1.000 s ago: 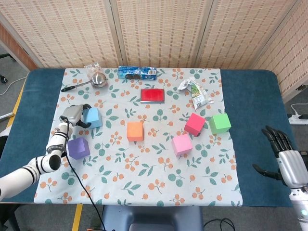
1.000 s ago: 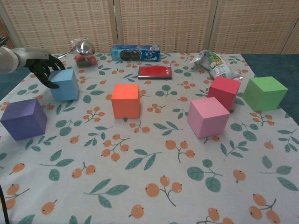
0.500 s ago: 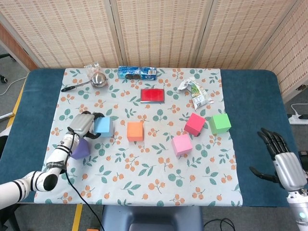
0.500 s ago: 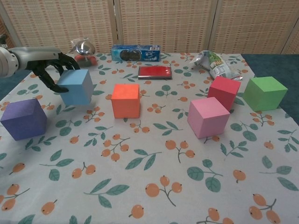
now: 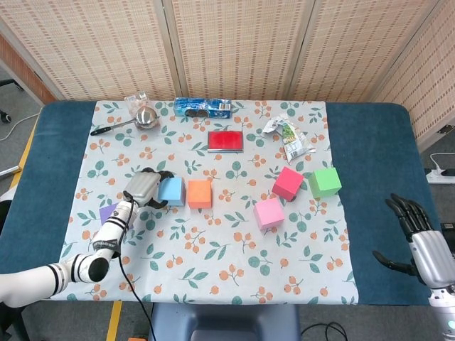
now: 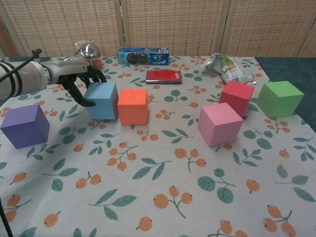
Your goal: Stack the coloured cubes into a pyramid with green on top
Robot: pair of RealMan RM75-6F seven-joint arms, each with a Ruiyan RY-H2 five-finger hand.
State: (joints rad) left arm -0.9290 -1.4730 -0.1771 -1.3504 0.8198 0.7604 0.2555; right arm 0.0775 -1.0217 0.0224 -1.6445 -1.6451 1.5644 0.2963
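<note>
Now blue cube point(image 6: 102, 100) is gripped by left hand point(image 6: 79, 81), nearly touching orange cube point(image 6: 133, 106) at its 9 o'clock, prob. as base row; right hand point(image 5: 419, 238) is held apart, empty.

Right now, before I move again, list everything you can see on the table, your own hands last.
blue cube: 1, light blue, left of the orange cube
orange cube: 1, orange, centre-left
purple cube: 1, purple, near left
pink cube: 1, pink, centre-right
red cube: 1, crimson, behind the pink one
green cube: 1, green, far right
red tin: 1, red, flat, back centre
biscuit pack: 1, blue, back edge
snack wrapper: 1, crumpled, back right
ladle: 1, metal, back left
tablecloth: 1, floral
left hand: grips the blue cube
right hand: open, off the cloth
</note>
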